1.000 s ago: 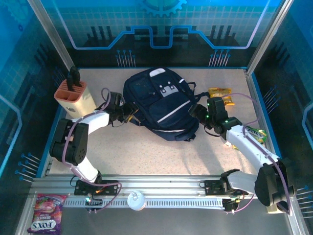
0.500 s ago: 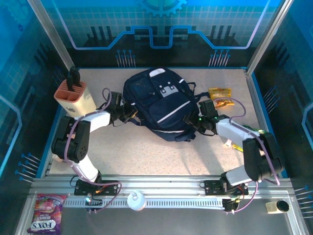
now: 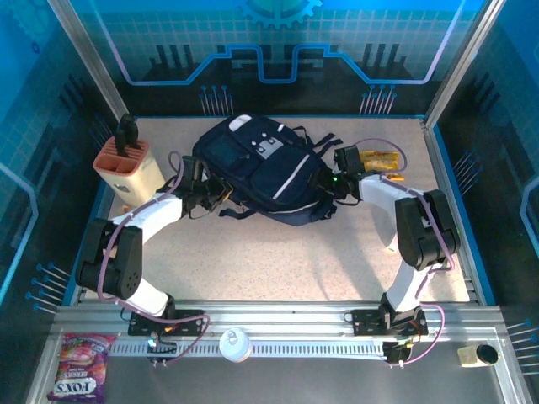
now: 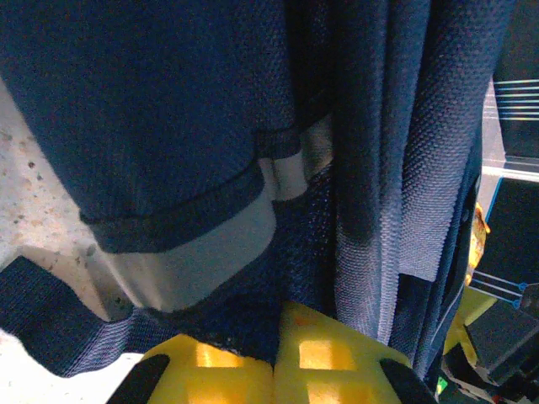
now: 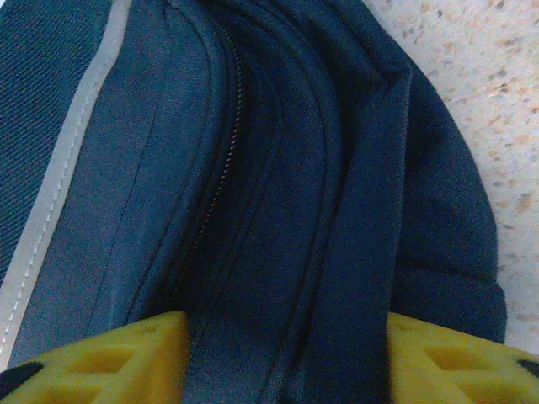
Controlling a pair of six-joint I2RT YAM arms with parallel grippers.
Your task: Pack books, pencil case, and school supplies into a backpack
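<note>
Your backpack [image 3: 253, 164] lies flat on the table [image 3: 278, 261], toward the far side and about midway across, tilted so its top points to the far left. Your left gripper [image 3: 221, 196] is at the pack's near-left edge, among the dark straps. In the left wrist view its yellow fingers [image 4: 324, 358] are pressed together, with a fold of navy mesh fabric [image 4: 253, 328] running down into the seam where they meet, so read it as clamped on the backpack edge. A pale lining strip [image 4: 202, 252] shows under the outer flap there. Your right gripper [image 3: 324, 181] is at the pack's right edge, by the lower corner. In the right wrist view its fingers [image 5: 109, 349] stand apart with a thick bunch of navy fabric and a strap [image 5: 362, 252] filling the gap between them, so it's gripping the backpack too. A zipper line [image 5: 223, 168] and the white stripe [image 5: 50, 210] run up from that grip. The knife block [image 3: 126, 164] stands at far left, apart from the pack. The yellow-orange snack bag [image 3: 379, 160] lies just right of the right gripper's wrist.
</note>
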